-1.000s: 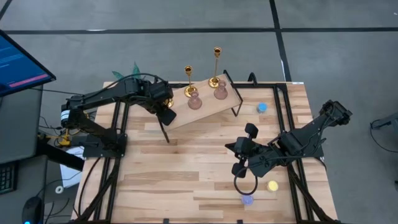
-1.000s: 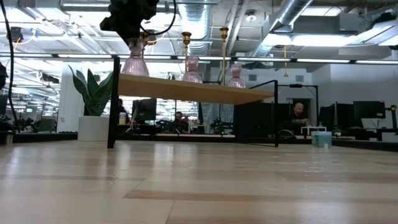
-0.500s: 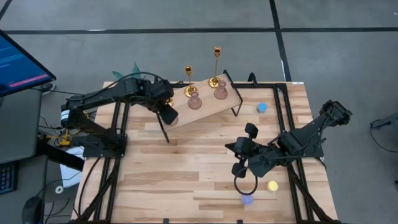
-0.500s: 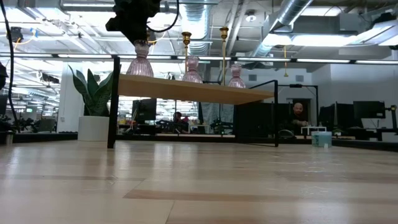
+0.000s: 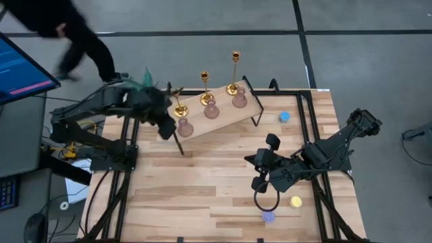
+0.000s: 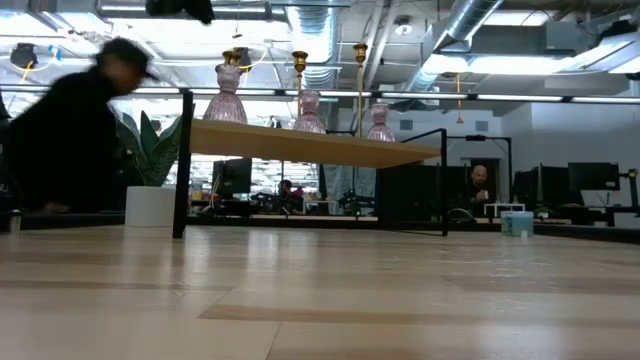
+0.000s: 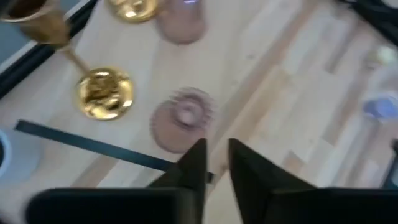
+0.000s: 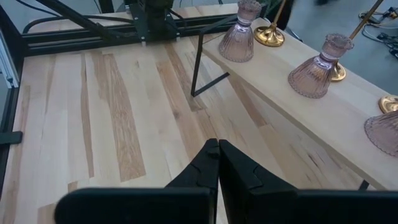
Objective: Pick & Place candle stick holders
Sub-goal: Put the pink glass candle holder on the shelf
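A raised wooden shelf (image 5: 226,116) at the table's far side carries three pink bulbous holders and three gold candlesticks. The left pink holder (image 5: 184,127) stands on its base near the shelf's left end, beside a short gold candlestick (image 5: 179,108). They also show in the left wrist view as the pink holder (image 7: 183,118) and the gold base (image 7: 104,93). My left gripper (image 5: 165,129) hovers just left of that holder, slightly open and empty, high above the shelf in the low view (image 6: 180,8). My right gripper (image 5: 259,182) waits shut over the table's right half.
A person (image 5: 67,30) moves past the table's far left corner by the green plant (image 5: 140,77). Small round lights lie on the table: a blue one (image 5: 284,116), a yellow one (image 5: 295,201) and a purple one (image 5: 268,217). Black shelf legs (image 5: 179,143) stand on the table.
My left gripper has left the pink holder standing on the shelf's left end, then gone up and toward the table's left edge. This has uncovered the short gold candlestick. A person has come into view at the far left.
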